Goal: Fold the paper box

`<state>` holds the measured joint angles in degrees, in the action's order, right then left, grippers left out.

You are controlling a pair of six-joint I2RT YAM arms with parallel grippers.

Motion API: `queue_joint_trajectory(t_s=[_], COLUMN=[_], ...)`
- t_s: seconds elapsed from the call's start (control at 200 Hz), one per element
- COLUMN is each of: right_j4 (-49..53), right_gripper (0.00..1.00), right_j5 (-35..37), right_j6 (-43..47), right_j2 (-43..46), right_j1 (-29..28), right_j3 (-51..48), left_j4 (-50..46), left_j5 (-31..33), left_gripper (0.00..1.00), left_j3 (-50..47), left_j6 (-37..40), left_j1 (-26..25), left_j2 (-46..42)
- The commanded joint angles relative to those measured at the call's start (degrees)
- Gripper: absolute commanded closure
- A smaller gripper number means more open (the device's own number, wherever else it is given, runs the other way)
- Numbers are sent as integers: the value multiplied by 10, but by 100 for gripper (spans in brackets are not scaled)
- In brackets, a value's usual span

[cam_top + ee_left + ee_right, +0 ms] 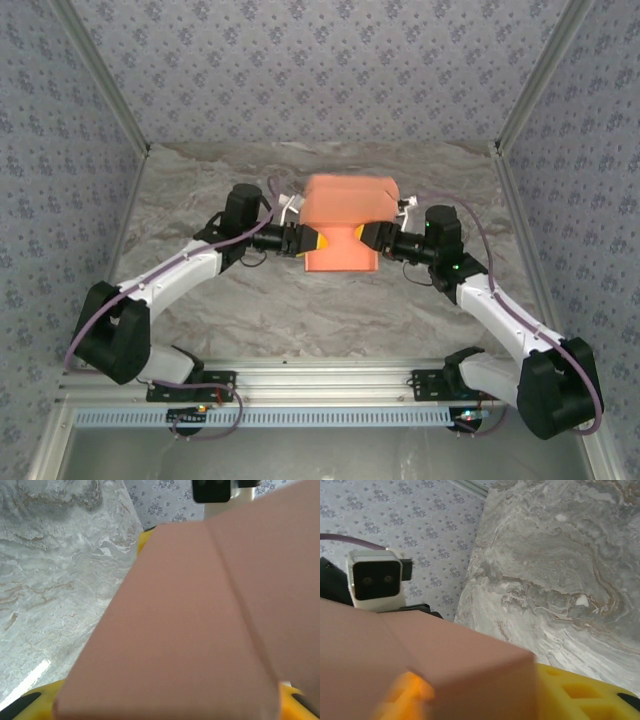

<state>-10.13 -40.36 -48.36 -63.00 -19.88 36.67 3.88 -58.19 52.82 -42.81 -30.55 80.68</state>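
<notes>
**Two arms work a half-formed paper box at mid-desk**

The left gripper (308, 241) and the right gripper (366, 236) meet at the centre of the overhead frame, their yellow tips set against opposite sides of the paper box (345, 210). Whether either gripper is clamped on the card or only braced against it cannot be told, because in both wrist views the card covers the gap between the fingers. The box is already a raised shape. It has a broad upper panel with a crease (235, 595) running across it, and a narrower section toward the bottom of the overhead frame. The main folds look to be in, while closing the flaps and tucking the tabs appears to be what is left. Which flaps stay loose is hidden. Around the box spreads the marbled desk (300, 320), enclosed by patterned walls (320, 70) at the top and sides, and a purple cable (85, 330) trails along the arm at lower left. The only crowding comes from the two wrists themselves, close on either flank, which likely leaves little room to re-grip
</notes>
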Motion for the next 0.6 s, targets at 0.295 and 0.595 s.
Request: queue_joint_trajectory(t_s=[0.295, 0.595], right_j4=[221, 296], right_gripper=[21, 21], right_j5=[66, 137], right_j6=[174, 204], right_j2=[70, 90], right_j1=[41, 41], right_j3=[9, 21], left_j4=[-75, -6], left_j5=[73, 77], left_gripper=[52, 51], left_j3=[13, 0], left_j6=[54, 19], left_j1=[36, 50], left_j2=[79, 207])
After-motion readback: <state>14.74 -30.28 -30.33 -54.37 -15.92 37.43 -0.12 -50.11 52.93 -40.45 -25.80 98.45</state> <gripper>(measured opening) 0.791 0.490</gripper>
